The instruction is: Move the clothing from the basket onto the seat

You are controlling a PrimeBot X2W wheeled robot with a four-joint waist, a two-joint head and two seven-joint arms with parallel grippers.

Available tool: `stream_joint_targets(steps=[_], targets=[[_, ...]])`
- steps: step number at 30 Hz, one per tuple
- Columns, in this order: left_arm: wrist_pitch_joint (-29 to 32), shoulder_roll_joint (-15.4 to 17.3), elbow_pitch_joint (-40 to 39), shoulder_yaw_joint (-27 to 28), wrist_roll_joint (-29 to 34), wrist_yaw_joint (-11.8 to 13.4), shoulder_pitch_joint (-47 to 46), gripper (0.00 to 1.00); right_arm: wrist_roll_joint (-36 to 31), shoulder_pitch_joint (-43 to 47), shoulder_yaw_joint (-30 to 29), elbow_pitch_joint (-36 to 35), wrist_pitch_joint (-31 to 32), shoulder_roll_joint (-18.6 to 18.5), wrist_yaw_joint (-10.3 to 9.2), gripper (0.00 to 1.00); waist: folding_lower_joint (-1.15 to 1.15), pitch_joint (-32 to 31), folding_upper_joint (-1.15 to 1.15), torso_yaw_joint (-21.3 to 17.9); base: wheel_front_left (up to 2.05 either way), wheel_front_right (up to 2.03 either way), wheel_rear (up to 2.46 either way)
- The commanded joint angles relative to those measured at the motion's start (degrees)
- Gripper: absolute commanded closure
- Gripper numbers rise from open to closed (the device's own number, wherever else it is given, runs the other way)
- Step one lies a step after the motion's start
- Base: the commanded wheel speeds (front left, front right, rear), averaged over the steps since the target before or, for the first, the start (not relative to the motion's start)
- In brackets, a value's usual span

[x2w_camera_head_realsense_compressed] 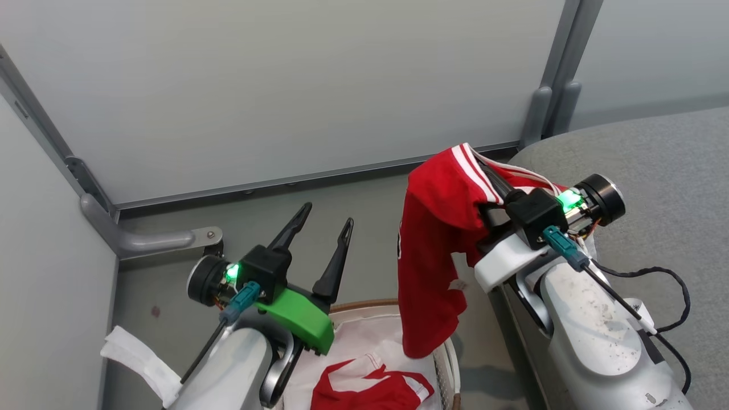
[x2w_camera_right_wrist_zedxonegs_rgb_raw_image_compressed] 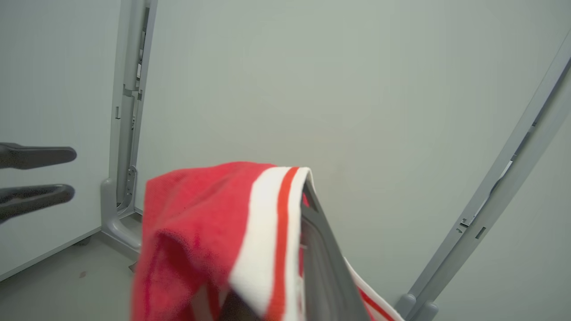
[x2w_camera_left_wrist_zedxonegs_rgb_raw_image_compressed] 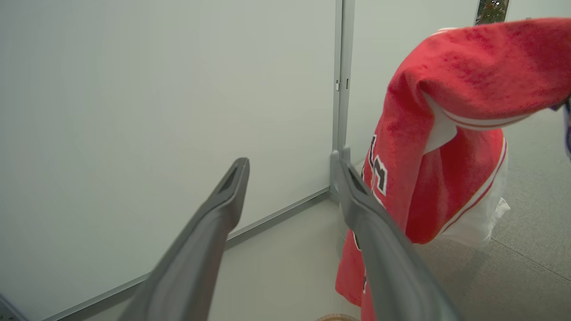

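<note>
**Left forearm** (x2w_camera_head_realsense_compressed: pixel 228 370): pale grey, cut off by the bottom edge of the head view. A white fabric strip (x2w_camera_head_realsense_compressed: pixel 136 359) sits beside it; what it belongs to is unclear.

**Basket** (x2w_camera_head_realsense_compressed: pixel 364 303): at the bottom centre of the head view. The visible parts are an arc of brown woven rim and the white liner (x2w_camera_head_realsense_compressed: pixel 364 336). The near half is cut off and the left side is hidden behind the left arm.

**Shorts** (x2w_camera_head_realsense_compressed: pixel 370 392): red with white trim, crumpled inside the basket on the liner, and cropped by the frame edge.

**Left gripper** (x2w_camera_head_realsense_compressed: pixel 328 213): held above the basket's far rim, with its fingers spread wide and nothing between them.

**Right gripper** (x2w_camera_right_wrist_zedxonegs_rgb_raw_image_compressed: pixel 308 191): closed on the jersey (x2w_camera_head_realsense_compressed: pixel 433 239). In the head view the cloth partly covers the fingers. In the right wrist view one grey finger (x2w_camera_right_wrist_zedxonegs_rgb_raw_image_compressed: pixel 323 263) shows, with the white-and-red trim folded across its tip.

**Jersey**: red, lifted in the air between the basket and the seat (x2w_camera_head_realsense_compressed: pixel 655 159). It hangs in a long fold whose lower end overlaps the basket's right rim. Whether it touches the rim cannot be told. In the left wrist view black-and-white characters show on a fold, too creased to read.

**Seat**: grey upholstery at the right, cut off by the frame and partly hidden by the right arm. No clothing lies on the part in view.

**Floor** (x2w_camera_head_realsense_compressed: pixel 364 199): grey, beyond the basket.

**Partition panels** (x2w_camera_head_realsense_compressed: pixel 285 85): pale, with grey metal posts, standing behind everything else.
</note>
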Motion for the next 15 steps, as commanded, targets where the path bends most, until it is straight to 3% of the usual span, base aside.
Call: stream_joint_targets(steps=[1,9,15], targets=[[-0.02,-0.32,0.53,0.57,0.56,-0.46,1.69,0.0,-0.4,-0.17,-0.54,0.04,-0.12,-0.18,-0.08,1.0,0.0,0.26,0.0,-0.75,0.0,0.0,0.0],[-0.03,-1.75,2.44,3.67,2.0,-1.44,6.67,0.0,-1.91,-0.69,-2.57,0.33,-0.12,-0.18,-0.08,1.0,0.0,1.31,0.0,-4.14,0.0,0.0,0.0],[-0.03,-2.86,2.86,5.95,2.6,-1.94,8.89,0.0,-3.28,-2.12,-4.67,0.05,-0.12,-0.18,-0.08,1.0,0.0,2.51,0.0,-8.96,0.0,0.0,0.0]])
